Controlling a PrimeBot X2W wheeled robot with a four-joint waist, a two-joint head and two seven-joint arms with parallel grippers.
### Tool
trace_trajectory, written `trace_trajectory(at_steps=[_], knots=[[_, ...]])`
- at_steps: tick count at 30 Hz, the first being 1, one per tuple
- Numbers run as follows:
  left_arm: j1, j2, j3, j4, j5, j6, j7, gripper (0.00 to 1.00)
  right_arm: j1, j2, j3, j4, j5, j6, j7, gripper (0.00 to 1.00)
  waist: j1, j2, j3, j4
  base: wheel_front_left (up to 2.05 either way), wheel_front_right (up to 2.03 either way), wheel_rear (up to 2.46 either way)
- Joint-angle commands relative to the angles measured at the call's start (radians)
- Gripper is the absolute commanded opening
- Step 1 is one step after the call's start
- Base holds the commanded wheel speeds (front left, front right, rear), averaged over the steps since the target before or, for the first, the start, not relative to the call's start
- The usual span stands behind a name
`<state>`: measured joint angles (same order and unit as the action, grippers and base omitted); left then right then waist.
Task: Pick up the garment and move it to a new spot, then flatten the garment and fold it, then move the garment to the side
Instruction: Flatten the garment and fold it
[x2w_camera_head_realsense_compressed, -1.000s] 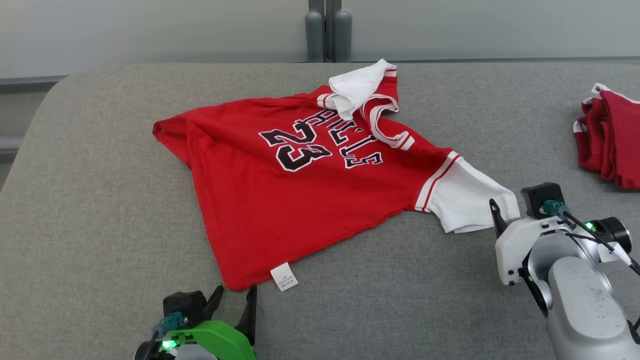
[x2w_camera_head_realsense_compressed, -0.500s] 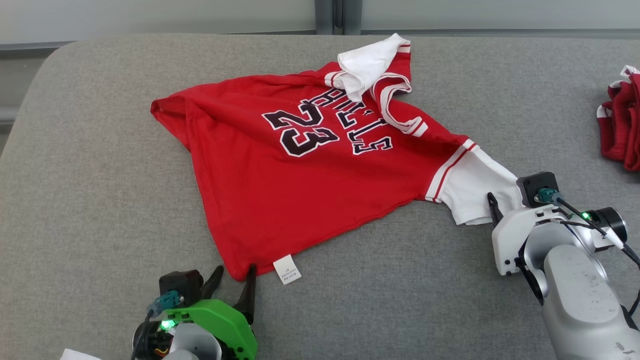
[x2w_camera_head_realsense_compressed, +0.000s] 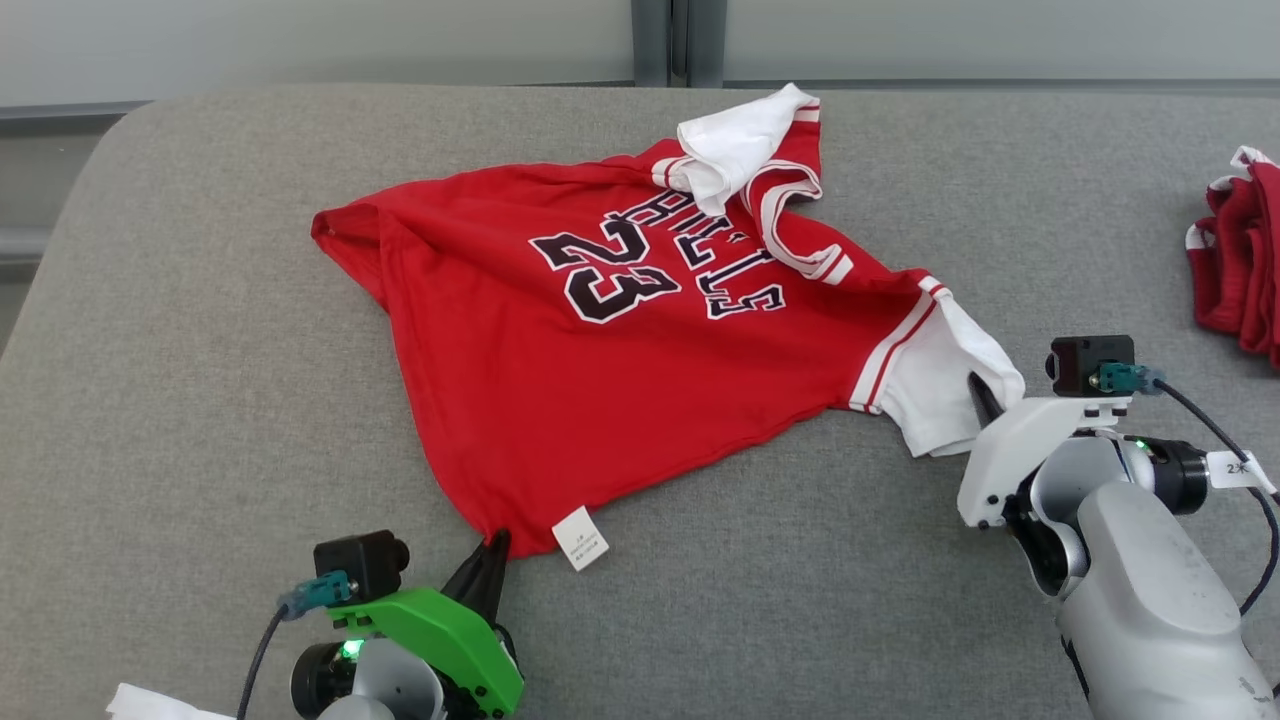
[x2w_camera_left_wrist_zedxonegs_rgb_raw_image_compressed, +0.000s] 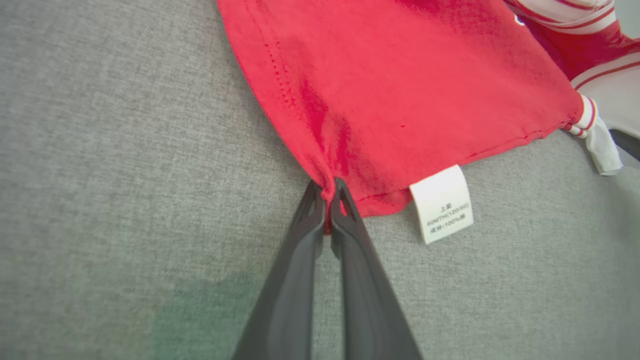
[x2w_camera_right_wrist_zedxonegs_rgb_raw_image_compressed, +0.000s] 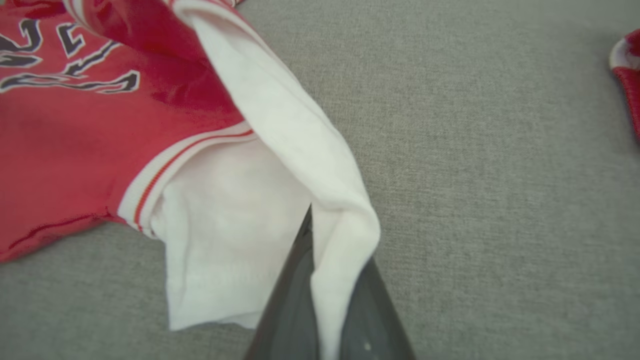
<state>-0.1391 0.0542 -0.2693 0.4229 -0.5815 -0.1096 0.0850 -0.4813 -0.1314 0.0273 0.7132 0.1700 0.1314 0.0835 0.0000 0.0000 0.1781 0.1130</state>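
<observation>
Red jersey (x2w_camera_head_realsense_compressed: 560, 400) pinched at two ends, spread across the middle of the grey worktop (x2w_camera_head_realsense_compressed: 200, 400).
The left gripper (x2w_camera_head_realsense_compressed: 494, 548) is clamped on the hem corner beside the white label (x2w_camera_head_realsense_compressed: 580, 537). The right gripper (x2w_camera_head_realsense_compressed: 985, 400) is clamped on the white sleeve (x2w_camera_head_realsense_compressed: 940, 390). A red pile (x2w_camera_head_realsense_compressed: 1240, 270) sits well apart.

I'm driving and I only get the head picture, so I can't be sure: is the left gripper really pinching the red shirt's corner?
Observer: Yes. The left wrist view shows the left gripper shut on the red shirt at its hem corner, a sliver of red between the fingertips.
Operator: Did it grab the white tag too?
Observer: No, the tag lies free beside the fingers.
Operator: And the right gripper?
Observer: Shut on the white sleeve; its edge is folded down between the fingers.
</observation>
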Motion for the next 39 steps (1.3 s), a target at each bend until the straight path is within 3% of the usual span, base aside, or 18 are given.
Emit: trace_trajectory(at_steps=[1,6,10,15,20,24,29,34,39], knots=[[0.024,0.004,0.008,-0.046,-0.036,-0.008,0.013,0.0,0.025,0.004,0.01,-0.057,0.114,-0.001,0.025,0.0,0.0,0.0,-0.034,0.002,0.0,0.0,0.0],[0.091,0.054,0.033,-0.348,-0.166,-0.018,0.096,0.0,0.135,-0.069,-0.033,-0.427,0.547,-0.001,0.181,0.0,0.0,0.0,-0.077,-0.011,0.0,0.0,0.0],[0.13,0.124,0.081,-0.664,-0.261,-0.011,0.195,0.0,0.237,-0.11,-0.156,-0.775,0.817,-0.001,0.321,0.0,0.0,0.0,-0.103,-0.021,0.0,0.0,0.0],[0.09,0.206,0.174,-0.989,-0.347,0.044,0.311,0.0,0.269,-0.056,-0.36,-1.052,1.038,-0.001,0.439,0.0,0.0,0.0,-0.113,-0.049,0.0,0.0,0.0],[-0.049,0.247,0.275,-1.154,-0.428,0.122,0.39,0.0,0.174,0.025,-0.531,-1.165,1.159,-0.001,0.503,0.0,0.0,0.0,-0.089,-0.079,0.0,0.0,0.0],[-0.187,0.286,0.315,-1.17,-0.45,0.173,0.444,0.0,0.067,0.056,-0.634,-1.136,1.133,-0.001,0.542,0.0,0.0,0.0,-0.05,-0.097,0.0,0.0,0.0],[-0.342,0.308,0.289,-1.072,-0.457,0.203,0.497,0.0,-0.121,0.075,-0.687,-1.046,0.982,-0.001,0.64,0.0,0.0,0.0,0.037,-0.109,0.0,0.0,0.0],[-0.541,0.324,0.235,-0.845,-0.39,0.201,0.507,0.0,-0.392,0.079,-0.636,-0.854,0.832,-0.001,0.694,0.0,0.0,0.0,0.176,-0.108,0.0,0.0,0.0],[-0.834,0.323,0.189,-0.529,-0.262,0.176,0.427,0.0,-0.739,0.076,-0.562,-0.581,0.6,-0.001,0.576,0.0,0.0,0.0,0.303,-0.113,0.0,0.0,0.0]])
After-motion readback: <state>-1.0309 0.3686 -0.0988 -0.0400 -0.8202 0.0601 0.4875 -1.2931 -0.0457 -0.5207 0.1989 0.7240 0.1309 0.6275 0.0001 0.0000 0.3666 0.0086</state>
